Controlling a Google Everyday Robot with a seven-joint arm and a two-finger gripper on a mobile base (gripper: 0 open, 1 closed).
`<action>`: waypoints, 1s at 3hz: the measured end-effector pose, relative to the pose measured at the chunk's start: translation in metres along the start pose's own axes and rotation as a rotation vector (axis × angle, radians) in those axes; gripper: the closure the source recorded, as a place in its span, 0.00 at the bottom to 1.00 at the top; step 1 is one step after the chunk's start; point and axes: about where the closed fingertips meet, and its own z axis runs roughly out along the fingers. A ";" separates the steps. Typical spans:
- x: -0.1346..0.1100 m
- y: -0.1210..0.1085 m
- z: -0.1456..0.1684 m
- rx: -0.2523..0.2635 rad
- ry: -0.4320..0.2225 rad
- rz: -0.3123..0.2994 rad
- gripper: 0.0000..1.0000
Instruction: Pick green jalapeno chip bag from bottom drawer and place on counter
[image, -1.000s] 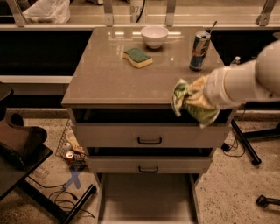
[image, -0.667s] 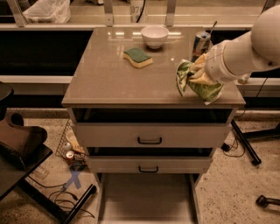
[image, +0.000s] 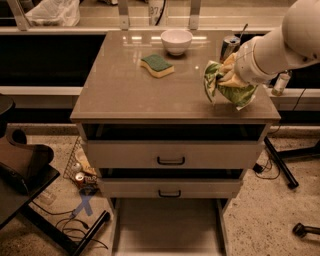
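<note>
1. On the right side of the glossy beige-grey counter (image: 130, 95) stands a silver drink can (image: 229, 47), just behind the arm's white forearm (image: 280, 47).
2. A small white bowl (image: 176, 41) sits near the counter's back edge, around the middle. In front of it and slightly left lies a flat yellow sponge with a green top (image: 157, 65). Both are well apart from the arm.
3. The gripper (image: 226, 76) is over the counter's right front part, with the can close behind it. Its yellowish fingers (image: 230, 64) are opening to let go of the crumpled, shiny green jalapeno chip bag (image: 239, 93), which bunches around them and droops toward the counter's right edge. I cannot tell whether the bag's lowest fold touches the surface.
4. Under the counter, two upper drawers with black handles (image: 170, 161) sit one above the other, each with a dark gap above its front.
5. The wide, shallow bottom drawer (image: 167, 225) is pulled out toward me, its plain flat floor showing between thin side walls.
6. On the speckled floor to the left, a wire basket (image: 80, 167) leans against the cabinet with a few cans in it. A dark chair (image: 22, 165) stands further left, and a blue tape cross (image: 86, 202) lies beside the drawer.
7. A crumpled white plastic bag (image: 52, 12) rests on the ledge at the back left.
</note>
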 end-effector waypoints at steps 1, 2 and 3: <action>-0.001 0.000 0.000 0.000 0.000 -0.002 0.52; -0.003 0.000 0.000 -0.001 -0.001 -0.004 0.29; -0.004 0.000 0.000 -0.001 -0.002 -0.006 0.05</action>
